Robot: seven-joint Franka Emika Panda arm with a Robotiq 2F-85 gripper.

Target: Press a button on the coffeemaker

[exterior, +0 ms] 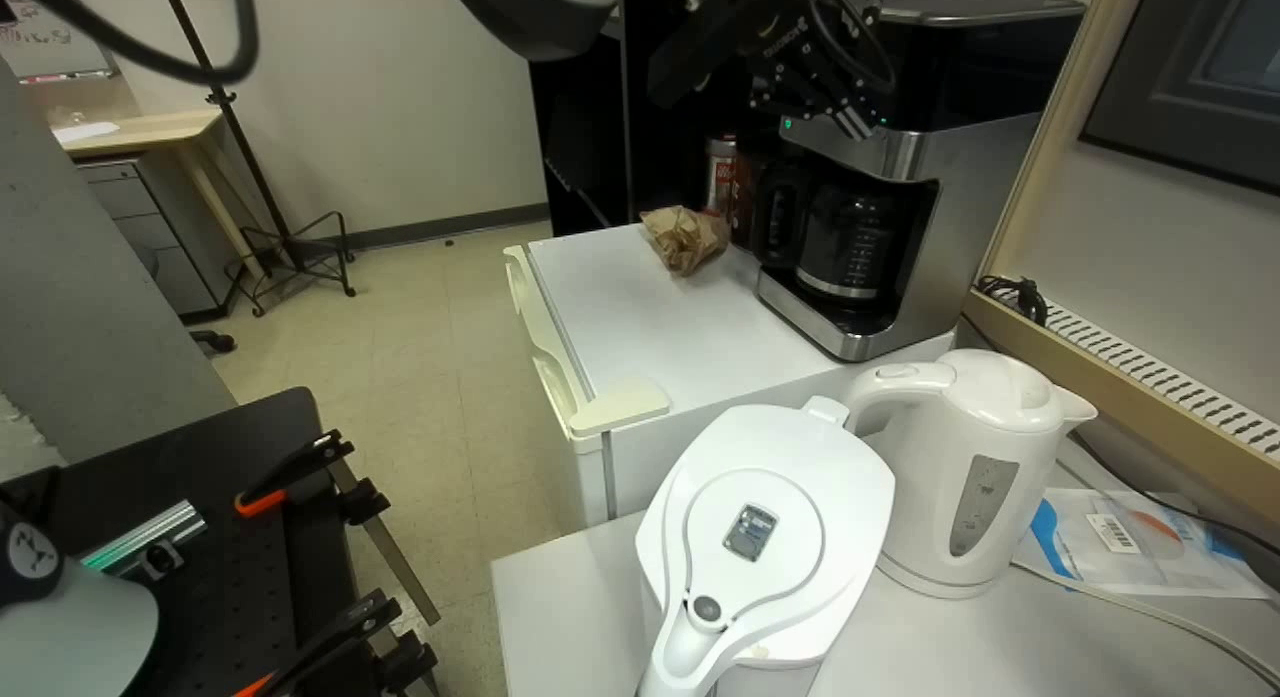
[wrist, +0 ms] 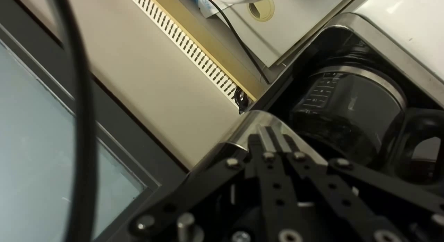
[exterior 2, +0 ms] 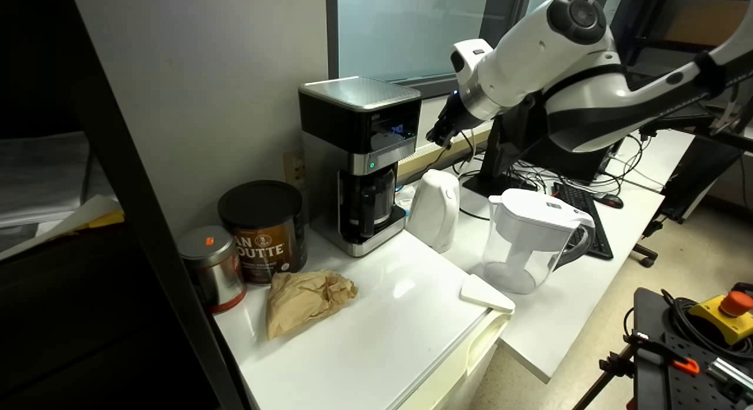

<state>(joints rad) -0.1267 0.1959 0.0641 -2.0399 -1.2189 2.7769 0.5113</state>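
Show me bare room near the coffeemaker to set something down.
Most room: the white fridge top, between the brown paper bag, coffeemaker and fridge door. Smaller: the white desk between the water filter pitcher and the front edge. Crowded: behind the bag, where the silver can, brown canister and coffeemaker stand close together.

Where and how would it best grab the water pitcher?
Probably by the handle of the pitcher, from the side away from the coffeemaker: the handle sticks out there and, slimmer than the wide body, should suit the jaws better.
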